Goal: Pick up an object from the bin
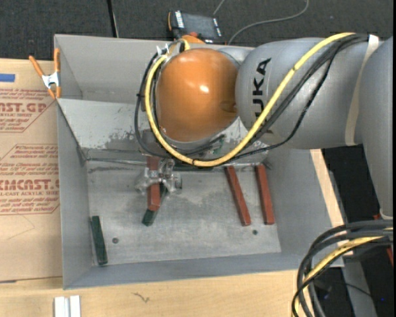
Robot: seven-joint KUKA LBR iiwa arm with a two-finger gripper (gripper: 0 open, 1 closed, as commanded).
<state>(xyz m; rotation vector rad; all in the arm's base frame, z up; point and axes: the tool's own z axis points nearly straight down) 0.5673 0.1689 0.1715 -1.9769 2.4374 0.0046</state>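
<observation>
Camera view: found the gripper (pixel 160 180) low at the middle of the bin (pixel 198 238), right at the upper end of a slanted red-brown stick (pixel 155 198) with a dark green tip. Could not tell whether spread or pressed together. Judged best to centre across the stick's width, close squarely, then lift straight up. Saw no crowding from the pair of red-brown sticks (pixel 238 196) to the right or the dark green bar (pixel 98 240) near the lower-left corner, both well apart.
</observation>
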